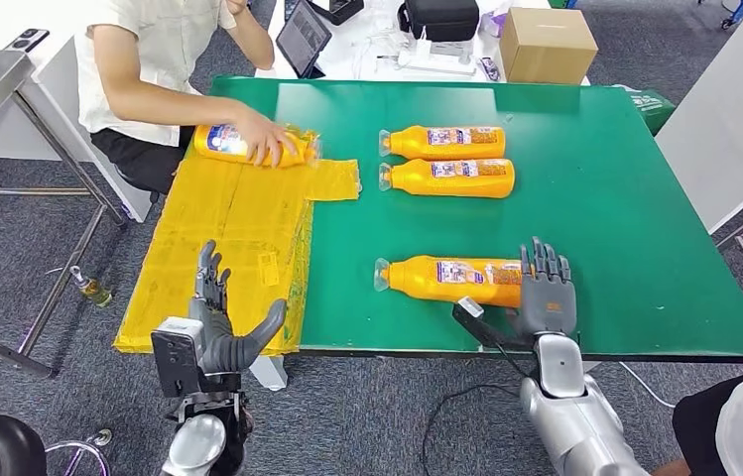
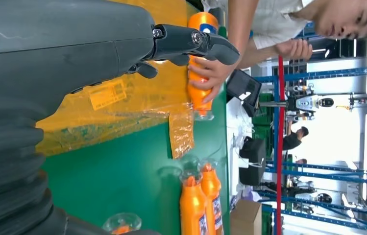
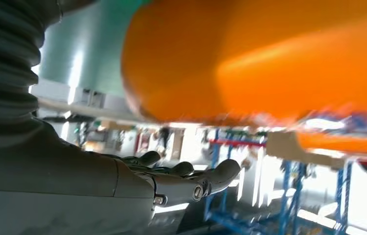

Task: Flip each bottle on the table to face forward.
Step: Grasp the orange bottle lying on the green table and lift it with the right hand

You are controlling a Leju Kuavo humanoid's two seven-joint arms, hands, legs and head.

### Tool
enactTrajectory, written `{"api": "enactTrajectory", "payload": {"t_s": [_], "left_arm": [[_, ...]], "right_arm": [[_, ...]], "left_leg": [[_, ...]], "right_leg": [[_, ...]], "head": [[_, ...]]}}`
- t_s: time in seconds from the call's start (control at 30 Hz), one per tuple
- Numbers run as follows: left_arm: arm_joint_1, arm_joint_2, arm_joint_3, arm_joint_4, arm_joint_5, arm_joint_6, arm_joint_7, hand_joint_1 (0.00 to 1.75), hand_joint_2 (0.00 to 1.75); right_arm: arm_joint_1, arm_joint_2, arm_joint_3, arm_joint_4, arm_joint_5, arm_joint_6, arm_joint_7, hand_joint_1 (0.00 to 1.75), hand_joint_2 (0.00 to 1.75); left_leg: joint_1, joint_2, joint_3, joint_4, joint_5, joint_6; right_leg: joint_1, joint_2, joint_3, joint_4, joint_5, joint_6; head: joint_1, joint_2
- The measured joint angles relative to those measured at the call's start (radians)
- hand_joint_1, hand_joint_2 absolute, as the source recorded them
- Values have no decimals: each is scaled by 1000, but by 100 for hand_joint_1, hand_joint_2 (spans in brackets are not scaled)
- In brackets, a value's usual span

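Nearest bottle (image 1: 451, 279): lower centre of frame, long axis left-right, base touching right robot hand (image 1: 546, 290), fingers spread, nothing grasped. Left robot hand (image 1: 220, 322): released, well apart.

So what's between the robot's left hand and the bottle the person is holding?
Only yellow plastic sheet lies between the left hand and that bottle, in the head view.

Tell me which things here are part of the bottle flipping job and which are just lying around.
Job: near bottle by the right hand; two far bottles; bottle under a person's hand; left hand.
Lying about: cardboard box, tablet, black bag.
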Motion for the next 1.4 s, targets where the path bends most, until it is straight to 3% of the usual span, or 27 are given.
{"api": "enactTrajectory", "payload": {"t_s": [0.17, 0.83, 0.87, 0.97, 1.0, 1.07, 1.4], "left_arm": [[-19, -1, -19, 39, 11, -12, 19, 0, 175], [-36, 4, -45, 94, -11, -19, 68, 0, 175], [-36, 5, -45, 96, -10, -21, 71, 0, 175], [-37, 6, -47, 98, -7, -27, 77, 0, 175], [-37, 6, -49, 98, -4, -32, 80, 0, 175], [-38, 7, -53, 100, 3, -41, 88, 0, 175], [-39, 11, -62, 104, 16, -68, 112, 0, 175]], "right_arm": [[-73, 18, 9, 88, -66, 80, -20, 0, 175], [-131, 49, 60, 166, -238, 132, -161, 0, 175], [-133, 49, 64, 168, -237, 135, -161, 12, 175], [-137, 47, 72, 173, -234, 148, -157, 134, 175], [-138, 46, 75, 176, -232, 157, -152, 166, 175], [-141, 42, 82, 182, -229, 183, -136, 175, 175], [-167, 10, 105, 211, -262, 282, -105, 175, 175]], "left_leg": [[0, 0, 1, 0, 0, 0], [0, 0, 3, 0, 0, 0], [0, 0, 3, 0, 0, 0], [0, 0, 4, 0, 0, 0], [0, 0, 4, 0, 0, 0], [0, 1, 5, 0, 0, 0], [0, 0, 9, 0, 0, 0]], "right_leg": [[0, 0, 0, 0, 0, 0], [0, 0, 2, 0, 0, 0], [0, 0, 2, 0, 0, 0], [0, 0, 2, 0, 0, 0], [0, 0, 2, 0, 0, 0], [0, 0, 3, 0, 0, 0], [0, 0, 7, -1, 0, 0]], "head": [[0, 0], [0, 0], [0, 0], [0, 0], [0, 0], [0, 0], [0, 0]]}}
